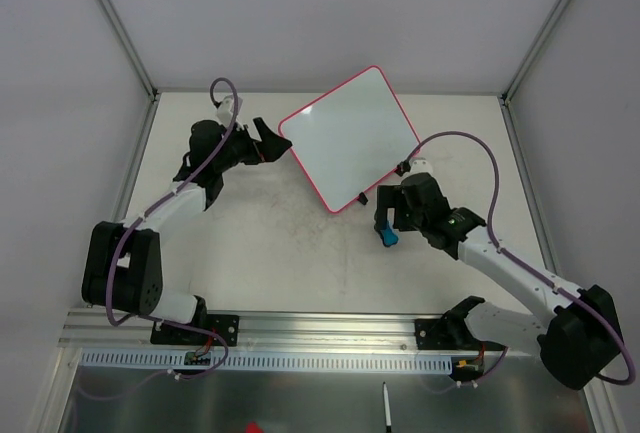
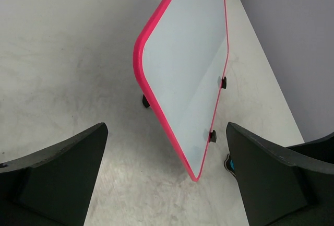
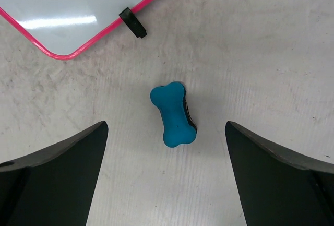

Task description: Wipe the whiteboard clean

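Observation:
The whiteboard (image 1: 350,138), white with a pink-red rim, lies turned at an angle at the middle back of the table; its face looks free of marks. My left gripper (image 1: 272,141) is open and empty, just off the board's left corner. In the left wrist view the board (image 2: 188,64) stretches away ahead between the spread fingers (image 2: 57,168). A small blue bone-shaped eraser (image 1: 388,238) lies on the table off the board's near corner. My right gripper (image 1: 382,219) is open above it; in the right wrist view the eraser (image 3: 173,114) lies ahead between the jaws, untouched, with a black clip (image 3: 132,22) on the board's rim.
Grey walls and metal frame posts (image 1: 115,23) close in the table on three sides. A metal rail (image 1: 300,328) runs along the near edge between the arm bases. A pen (image 1: 386,405) lies on the lower shelf in front.

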`<action>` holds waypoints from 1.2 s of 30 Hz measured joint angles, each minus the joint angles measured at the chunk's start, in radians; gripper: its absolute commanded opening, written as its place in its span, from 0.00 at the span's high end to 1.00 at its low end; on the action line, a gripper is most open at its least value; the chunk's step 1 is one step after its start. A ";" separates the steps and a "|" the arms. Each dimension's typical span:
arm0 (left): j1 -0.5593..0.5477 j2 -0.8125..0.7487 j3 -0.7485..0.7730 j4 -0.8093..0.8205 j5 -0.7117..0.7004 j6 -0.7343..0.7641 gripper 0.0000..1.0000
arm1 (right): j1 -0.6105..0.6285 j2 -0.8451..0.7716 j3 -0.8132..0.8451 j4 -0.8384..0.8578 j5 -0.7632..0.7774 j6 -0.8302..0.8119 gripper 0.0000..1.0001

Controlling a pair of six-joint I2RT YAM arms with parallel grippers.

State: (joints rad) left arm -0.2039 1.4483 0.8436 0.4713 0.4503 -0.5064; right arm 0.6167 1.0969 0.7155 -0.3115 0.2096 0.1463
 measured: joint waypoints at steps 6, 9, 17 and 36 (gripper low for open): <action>0.000 -0.115 -0.022 -0.074 -0.039 0.035 0.01 | -0.004 -0.085 -0.005 -0.008 0.013 -0.030 0.01; 0.000 -0.182 -0.039 -0.125 -0.068 0.056 0.01 | -0.009 -0.104 -0.005 -0.021 0.014 -0.047 0.01; 0.000 -0.380 -0.116 -0.263 -0.123 0.137 0.01 | -0.079 -0.141 -0.005 -0.039 -0.056 -0.072 0.01; 0.000 -0.794 -0.332 -0.447 -0.147 0.175 0.01 | -0.163 -0.186 0.012 -0.045 -0.177 -0.115 0.01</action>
State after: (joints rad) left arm -0.2039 0.6540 0.5117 0.0242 0.3031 -0.3313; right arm 0.4534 0.9108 0.7273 -0.3565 0.0322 0.0315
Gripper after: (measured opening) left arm 0.990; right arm 0.987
